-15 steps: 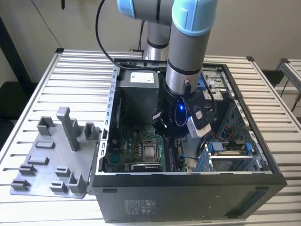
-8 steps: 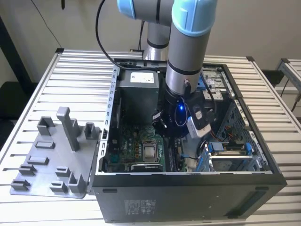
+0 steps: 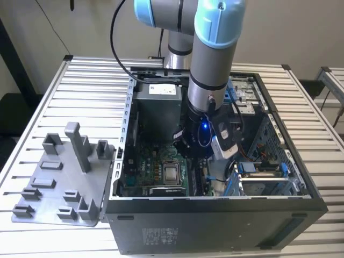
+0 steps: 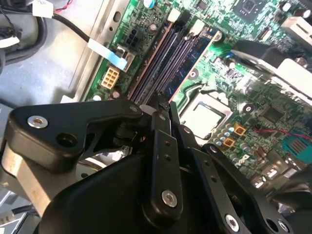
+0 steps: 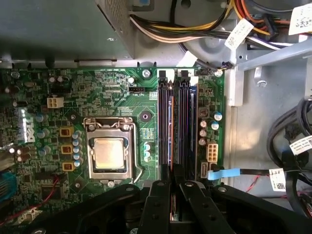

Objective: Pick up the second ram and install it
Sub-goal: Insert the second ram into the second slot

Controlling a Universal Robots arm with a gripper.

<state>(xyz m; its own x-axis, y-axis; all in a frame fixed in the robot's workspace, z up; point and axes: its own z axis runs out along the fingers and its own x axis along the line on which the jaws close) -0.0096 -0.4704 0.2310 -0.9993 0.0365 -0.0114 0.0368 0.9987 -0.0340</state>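
Open PC case (image 3: pixel 215 215) on slatted tabletop (image 3: pixel 54 107); arm reaches down inside, walled in by drive cage (image 3: pixel 263 174) on the exterior view's right and the power supply (image 3: pixel 158 107) behind. Grey fixture (image 3: pixel 64 183) stands outside, just beside the case's left wall.

End effector (image 5: pixel 174 195): fingers (image 4: pixel 163 146) drawn close together, nearly shut, over the memory slots (image 5: pixel 178 122) beside the CPU socket (image 5: pixel 108 153).

Ram (image 5: pixel 174 214): a thin edge seemingly pinched between the fingers, directly above the slots; seating cannot be told.
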